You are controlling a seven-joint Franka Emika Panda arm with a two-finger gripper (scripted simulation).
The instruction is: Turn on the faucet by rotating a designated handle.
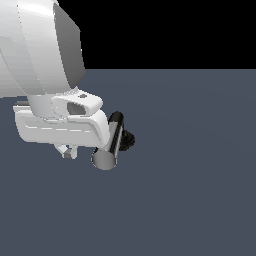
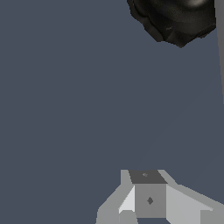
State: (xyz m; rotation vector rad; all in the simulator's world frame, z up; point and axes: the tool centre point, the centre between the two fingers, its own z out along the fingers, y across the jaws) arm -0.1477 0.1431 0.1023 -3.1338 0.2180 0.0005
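The faucet shows in the exterior view as a black ribbed base (image 1: pixel 129 139) on the floor, with the handle (image 1: pixel 112 144), a chrome bar with a flat round end, slanting toward the camera. My gripper (image 1: pixel 67 152) hangs on the exterior view's left of the handle, with its short fingers close together and nothing between them. The white hand's body overlaps the bar's upper part, so I cannot tell whether they touch. In the wrist view, the black base (image 2: pixel 175 19) is apart from the gripper (image 2: pixel 148 194). A grey strip (image 2: pixel 220 39) at the frame's edge may be the handle.
The big white arm (image 1: pixel 40 50) fills the exterior view's upper left. A flat dark grey-blue floor (image 1: pixel 190 190) spreads around the faucet, with a black background beyond it.
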